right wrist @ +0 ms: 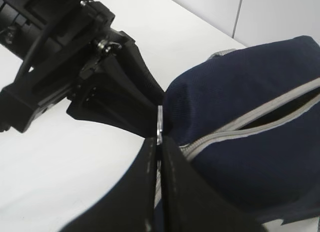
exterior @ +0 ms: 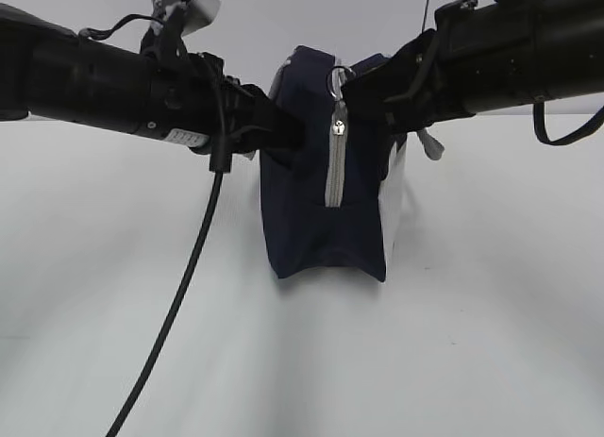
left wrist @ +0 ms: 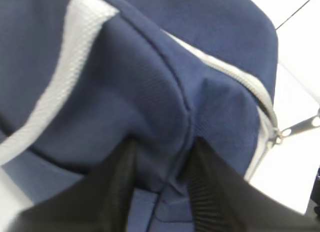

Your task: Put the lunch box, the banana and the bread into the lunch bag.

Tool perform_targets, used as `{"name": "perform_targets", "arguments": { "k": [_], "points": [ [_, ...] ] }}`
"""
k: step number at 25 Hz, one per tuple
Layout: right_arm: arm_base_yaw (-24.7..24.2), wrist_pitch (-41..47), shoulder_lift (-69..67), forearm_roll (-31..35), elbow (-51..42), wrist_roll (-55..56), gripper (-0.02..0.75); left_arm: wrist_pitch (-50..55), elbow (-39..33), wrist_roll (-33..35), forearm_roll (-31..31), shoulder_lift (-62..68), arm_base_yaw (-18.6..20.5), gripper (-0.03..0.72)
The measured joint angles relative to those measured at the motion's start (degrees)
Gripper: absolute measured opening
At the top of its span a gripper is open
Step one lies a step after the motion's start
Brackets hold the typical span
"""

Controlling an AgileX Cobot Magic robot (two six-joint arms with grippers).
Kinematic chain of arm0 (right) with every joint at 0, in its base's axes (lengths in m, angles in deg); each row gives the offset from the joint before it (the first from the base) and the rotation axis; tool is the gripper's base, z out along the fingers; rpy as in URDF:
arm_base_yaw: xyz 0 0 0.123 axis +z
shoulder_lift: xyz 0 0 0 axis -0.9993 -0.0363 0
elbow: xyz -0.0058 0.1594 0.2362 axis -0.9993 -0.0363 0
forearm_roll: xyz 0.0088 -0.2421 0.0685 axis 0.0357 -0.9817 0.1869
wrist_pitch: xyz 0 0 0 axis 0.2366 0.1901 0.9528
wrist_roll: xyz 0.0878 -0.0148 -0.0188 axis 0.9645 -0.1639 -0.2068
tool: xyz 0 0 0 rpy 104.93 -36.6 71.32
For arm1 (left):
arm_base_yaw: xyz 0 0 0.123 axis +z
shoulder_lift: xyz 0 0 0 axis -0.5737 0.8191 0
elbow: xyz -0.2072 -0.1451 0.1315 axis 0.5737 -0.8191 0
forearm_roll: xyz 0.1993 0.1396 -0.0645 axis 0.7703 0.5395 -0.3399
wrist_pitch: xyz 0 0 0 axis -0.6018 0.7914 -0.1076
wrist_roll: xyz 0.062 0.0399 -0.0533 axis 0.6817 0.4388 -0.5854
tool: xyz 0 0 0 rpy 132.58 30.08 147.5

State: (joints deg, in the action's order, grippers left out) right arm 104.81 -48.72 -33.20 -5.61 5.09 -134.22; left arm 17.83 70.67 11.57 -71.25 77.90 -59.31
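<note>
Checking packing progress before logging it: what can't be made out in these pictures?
- Lunch bag contents: fabric hides the inside in every view; the zipper gap in the right wrist view is dark.
- Lunch box, banana, bread: in no view.
- Left end effector grip: left wrist view blurred.

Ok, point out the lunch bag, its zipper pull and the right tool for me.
lunch bag (exterior: pixel 302 220): exterior view, navy end face.
zipper pull (right wrist: pixel 160 123): right wrist view, metal tab above the fingertips.
right tool (right wrist: pixel 159 144): right wrist view, seam between its closed fingertips.
</note>
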Motion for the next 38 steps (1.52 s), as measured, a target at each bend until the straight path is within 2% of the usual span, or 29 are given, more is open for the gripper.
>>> {"name": "perform_targets", "arguments": {
  "k": [4, 6, 18, 25, 33, 38],
  "points": [
    [0.0, 0.0, -0.1, 0.0, 0.0, 0.0, 0.000, 1.7, 0.1, 0.2, -0.6, 0.5, -0.1, 0.046],
    [0.0, 0.1, -0.1, 0.0, 0.0, 0.0, 0.000, 2.4, 0.1, 0.3, -0.6, 0.5, -0.1, 0.011],
    [0.0, 0.4, -0.1, 0.5, 0.0, 3.8, 0.000, 6.2, 0.1, 0.3, 2.0, 0.5, 0.0, 0.004],
    [0.0, -3.0, -0.1, 2.3, 0.0, 3.8, 0.000, 7.0, 0.1, 0.3, 4.4, 0.5, 0.0, 0.003],
    [0.0, -6.1, -0.6, 2.4, 1.8, 3.8, 0.000, 7.3, 0.1, 0.3, 4.4, 0.5, 0.0, 0.003],
    [0.0, -4.4, -5.1, 0.9, 4.8, 3.9, 0.000, 7.7, 0.1, 0.3, 4.8, 0.5, 0.0, 0.003]
  ]
}}
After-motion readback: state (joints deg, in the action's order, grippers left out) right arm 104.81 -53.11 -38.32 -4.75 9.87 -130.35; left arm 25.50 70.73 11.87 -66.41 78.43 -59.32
